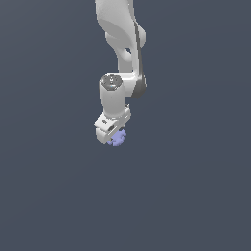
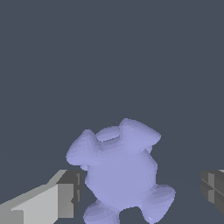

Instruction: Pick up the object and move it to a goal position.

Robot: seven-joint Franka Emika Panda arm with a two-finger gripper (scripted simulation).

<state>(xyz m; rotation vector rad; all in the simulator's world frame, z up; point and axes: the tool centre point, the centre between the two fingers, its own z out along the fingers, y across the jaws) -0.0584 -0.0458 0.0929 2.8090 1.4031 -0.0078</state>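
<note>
The object [image 2: 120, 170] is a small lavender-blue lump with rounded knobs around its edge. In the wrist view it sits between the two fingers of my white gripper [image 2: 140, 192]. One fingertip [image 2: 70, 192] is close beside it, and the other fingertip [image 2: 212, 186] stands well apart from it. The jaws are open around it. In the exterior view the object [image 1: 118, 138] peeks out just below the gripper [image 1: 111, 133], which partly hides it, near the middle of the dark grey floor.
The white arm [image 1: 120, 39] comes down from the top of the exterior view. A flat dark grey floor [image 1: 196, 196] lies all around, with no other thing in sight.
</note>
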